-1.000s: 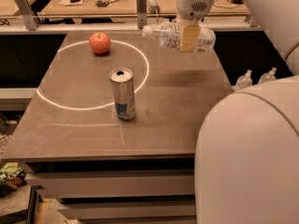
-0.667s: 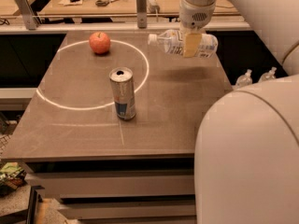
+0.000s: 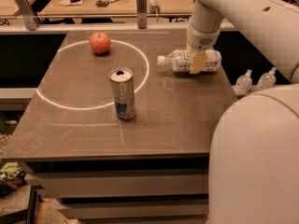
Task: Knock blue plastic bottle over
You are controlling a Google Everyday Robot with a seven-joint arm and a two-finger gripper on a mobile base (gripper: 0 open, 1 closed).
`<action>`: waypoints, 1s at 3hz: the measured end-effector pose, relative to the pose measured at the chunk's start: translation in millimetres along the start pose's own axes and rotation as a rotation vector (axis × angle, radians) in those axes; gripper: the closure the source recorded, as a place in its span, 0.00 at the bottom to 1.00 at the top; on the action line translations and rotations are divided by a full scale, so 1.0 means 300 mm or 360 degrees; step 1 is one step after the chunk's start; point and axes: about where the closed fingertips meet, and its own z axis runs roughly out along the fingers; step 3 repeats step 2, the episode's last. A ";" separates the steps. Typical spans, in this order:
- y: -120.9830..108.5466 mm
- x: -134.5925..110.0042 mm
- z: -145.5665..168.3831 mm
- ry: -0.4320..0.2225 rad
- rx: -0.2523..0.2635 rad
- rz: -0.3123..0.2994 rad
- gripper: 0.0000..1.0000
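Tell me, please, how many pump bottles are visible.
2: one pump bottle past the table's right edge, the other right of it. The gripper is at the blue plastic bottle.

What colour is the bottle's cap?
White cap, clearest in the camera view; the end effector grips the blue plastic bottle mid-body.

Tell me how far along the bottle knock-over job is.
Done: the blue plastic bottle lies on its side at the right rear of the table, cap pointing left. In hand: the gripper sits at the bottle's middle. Left: probably only drawing the arm away. The can stands upright and the apple sits apart.
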 end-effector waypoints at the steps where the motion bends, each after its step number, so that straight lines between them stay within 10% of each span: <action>1: 0.019 0.049 0.059 0.0003 0.0010 0.0003 0.82; 2: 0.012 0.048 0.032 0.0003 0.0009 0.0003 0.58; 3: 0.012 0.048 0.032 0.0003 0.0009 0.0003 0.58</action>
